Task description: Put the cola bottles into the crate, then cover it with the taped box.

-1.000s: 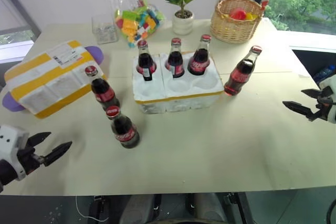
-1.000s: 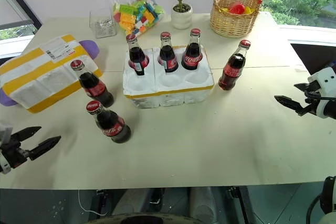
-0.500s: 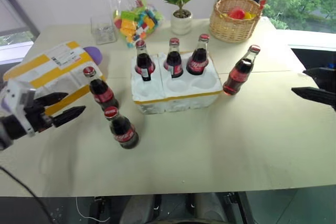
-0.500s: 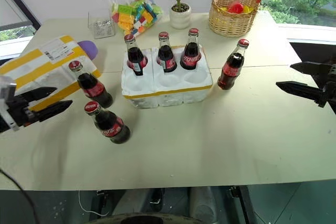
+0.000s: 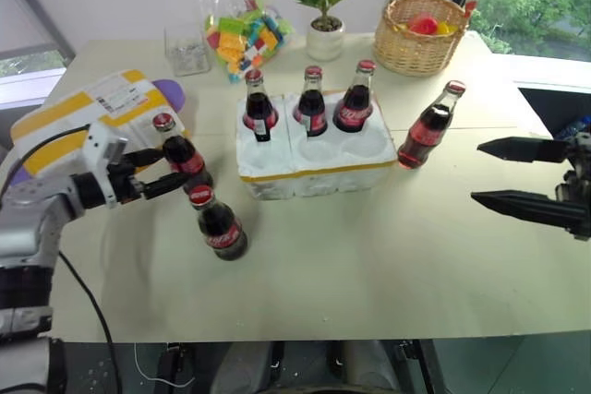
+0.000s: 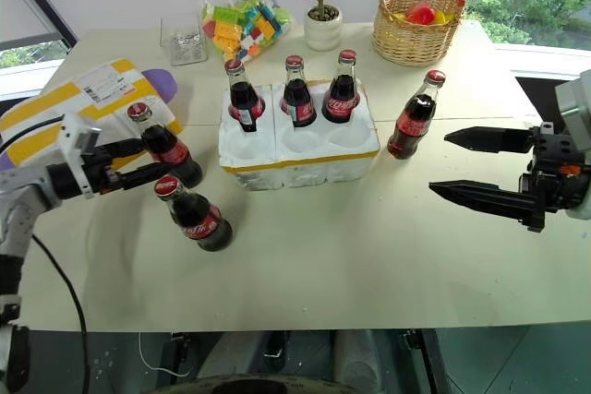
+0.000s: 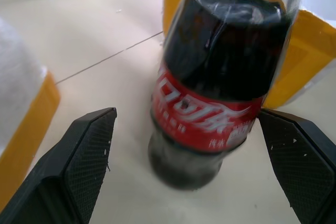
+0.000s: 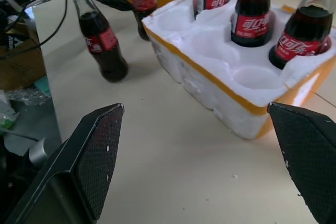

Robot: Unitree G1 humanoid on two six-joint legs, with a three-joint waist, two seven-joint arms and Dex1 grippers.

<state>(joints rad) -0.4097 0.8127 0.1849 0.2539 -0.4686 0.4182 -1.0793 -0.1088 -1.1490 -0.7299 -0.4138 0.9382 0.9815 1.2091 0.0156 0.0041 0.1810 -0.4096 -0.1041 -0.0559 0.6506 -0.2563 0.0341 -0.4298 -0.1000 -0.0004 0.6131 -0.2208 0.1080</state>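
Observation:
The white foam crate [image 5: 314, 184] sits mid-table with three cola bottles [image 5: 312, 103] upright in its back wells; the front wells are empty. Three more bottles stand on the table. One [image 5: 182, 156] is between the fingers of my open left gripper [image 5: 171, 171]; in the left wrist view this bottle [image 7: 210, 98] stands clear of both fingers [image 7: 79, 156]. Another [image 5: 219, 225] stands just in front of it. The third [image 5: 429, 126] is right of the crate. My right gripper [image 5: 477, 173] hangs wide open to its right, pointing at the crate [image 8: 226, 85]. The taped box [image 5: 74, 117] lies far left.
Along the back of the table stand a wicker basket [image 5: 420, 39], a potted plant [image 5: 321, 6], a bag of coloured blocks [image 5: 242, 34] and a clear container [image 5: 187, 51]. Bare tabletop stretches in front of the crate.
My left gripper has travelled forward and right from the table's front edge until its fingers straddle the left bottle. My right gripper has risen and swung in to the left. Both stayed open.

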